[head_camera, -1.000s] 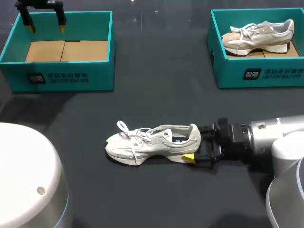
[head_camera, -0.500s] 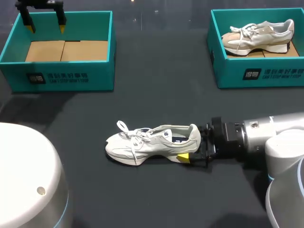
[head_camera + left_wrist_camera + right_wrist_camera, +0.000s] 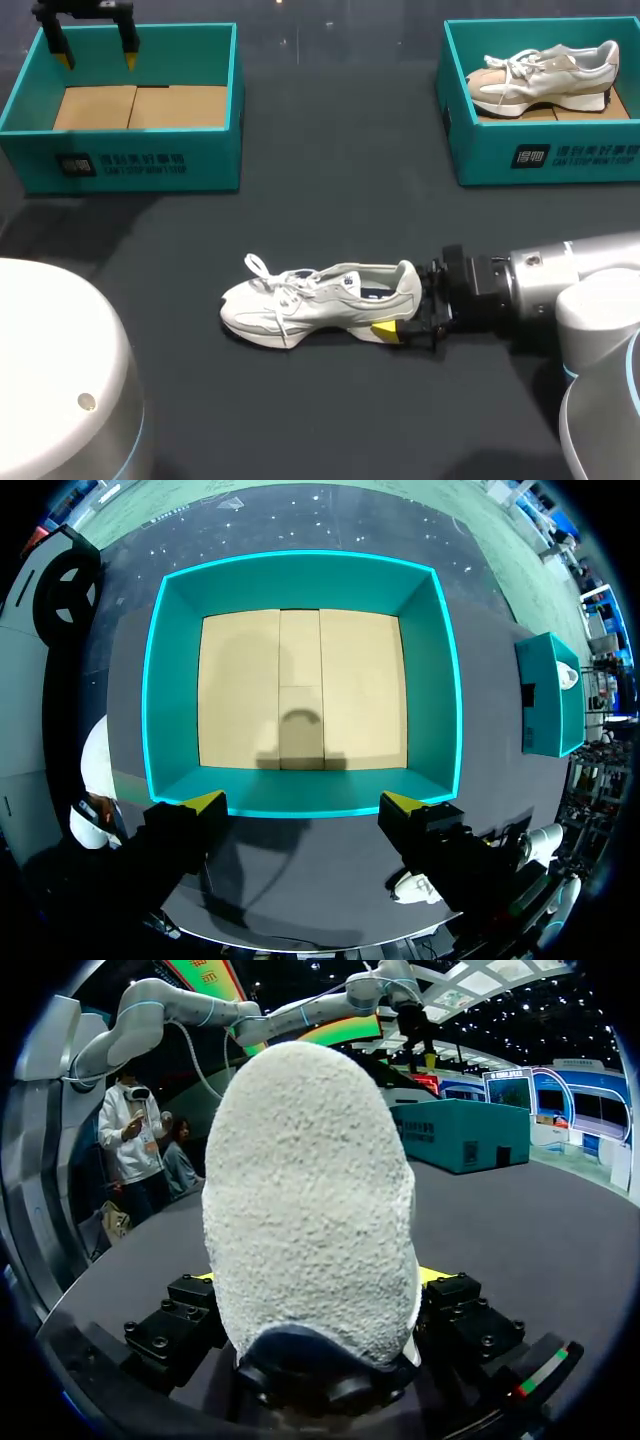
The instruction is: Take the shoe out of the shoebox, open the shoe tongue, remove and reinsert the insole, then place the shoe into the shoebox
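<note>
**Closing in, grip unconfirmed**

Head view: my right tool (image 3: 405, 303) has slid left around the heel of the shoe (image 3: 320, 305), mid-desk — whether it grips, I cannot tell. Left wrist: left tool (image 3: 302, 802) gapes over the far-left shoebox (image 3: 300, 580). Right wrist: heel fills everything — lift likely next.

Overhead light throws a soft shadow into the shoebox (image 3: 300, 580).

Shoe (image 3: 320, 300) mid-table; L box (image 3: 120, 160), R box (image 3: 550, 160) behind.
</note>
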Controlling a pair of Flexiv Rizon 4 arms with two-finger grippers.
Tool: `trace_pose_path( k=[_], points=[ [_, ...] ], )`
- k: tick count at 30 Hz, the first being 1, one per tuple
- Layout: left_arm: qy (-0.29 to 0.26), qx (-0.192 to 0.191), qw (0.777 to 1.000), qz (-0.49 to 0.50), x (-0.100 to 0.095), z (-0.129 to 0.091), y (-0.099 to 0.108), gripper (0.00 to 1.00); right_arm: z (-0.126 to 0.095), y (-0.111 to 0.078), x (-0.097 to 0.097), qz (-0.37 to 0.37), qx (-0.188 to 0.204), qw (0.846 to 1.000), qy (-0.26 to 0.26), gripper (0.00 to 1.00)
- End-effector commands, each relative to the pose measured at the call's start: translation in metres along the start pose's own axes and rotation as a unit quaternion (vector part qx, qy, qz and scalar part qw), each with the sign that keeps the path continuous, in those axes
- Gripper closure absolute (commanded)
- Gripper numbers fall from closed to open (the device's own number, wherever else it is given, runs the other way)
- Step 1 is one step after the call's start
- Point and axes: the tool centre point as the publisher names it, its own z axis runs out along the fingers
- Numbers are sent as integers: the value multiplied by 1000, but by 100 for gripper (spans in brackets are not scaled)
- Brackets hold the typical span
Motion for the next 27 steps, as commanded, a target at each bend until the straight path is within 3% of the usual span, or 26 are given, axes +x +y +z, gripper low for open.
trace_pose_path(
  k=[1, 12, 19, 21, 27],
  points=[
    [0, 0, 1000, 0, 0, 0, 0, 0, 4, 1, 1, 3, 5, 1000, 9, 100],
    [0, 0, 1000, 0, 0, 0, 0, 0, 4, 1, 1, 3, 5, 1000, 9, 100],
    [-7, 16, 1000, 3, 46, -2, 43, 0, 4, 1, 1, 3, 5, 1000, 9, 100],
    [-19, 36, 999, -3, 57, -1, 57, 0, 4, 1, 1, 3, 5, 1000, 9, 100],
    [-15, 34, 999, 18, 91, -3, 83, 0, 4, 1, 1, 3, 5, 1000, 9, 100]
  ],
)
